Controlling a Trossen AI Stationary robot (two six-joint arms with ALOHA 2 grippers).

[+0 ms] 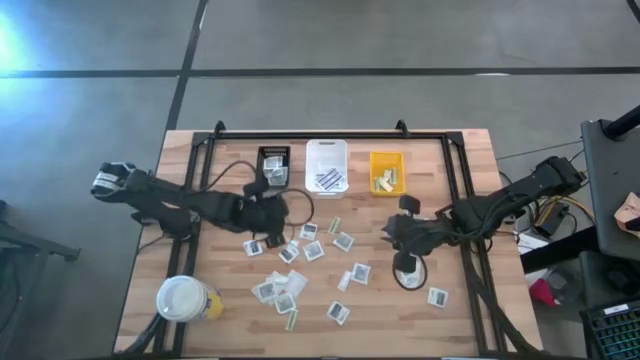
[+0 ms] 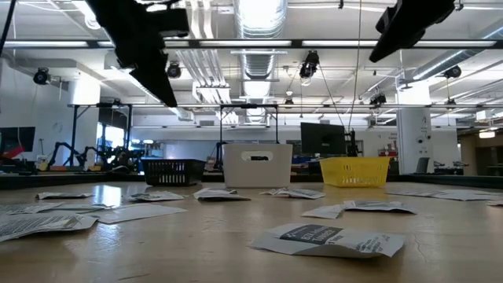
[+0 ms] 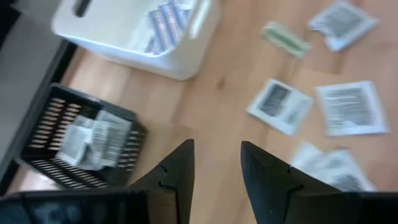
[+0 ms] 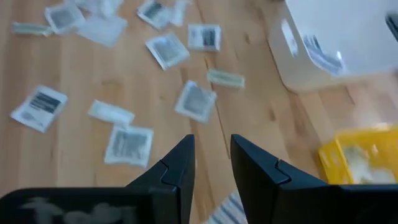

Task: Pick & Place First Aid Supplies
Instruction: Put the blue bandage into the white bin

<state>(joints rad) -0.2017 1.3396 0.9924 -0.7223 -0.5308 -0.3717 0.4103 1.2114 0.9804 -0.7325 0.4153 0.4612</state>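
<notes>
Two dark arms are showing near the white bin (image 1: pixel 327 165). Both are looking black and chunky, with black cables looping beside them. Each is ending in two flat, pointed black fingers, the left gripper (image 3: pixel 216 163) and the right gripper (image 4: pixel 212 158).

- No text, brand, number or sign can be read in any of the views.
- Dark printed patches and fine lines are seen on the white square packets (image 1: pixel 341 313) scattered on the table, but no words can be made out.
- On the nearest packet (image 2: pixel 326 239) in the low view, a dark block with pale lettering is shown; the letters are too blurred to be read.
</notes>
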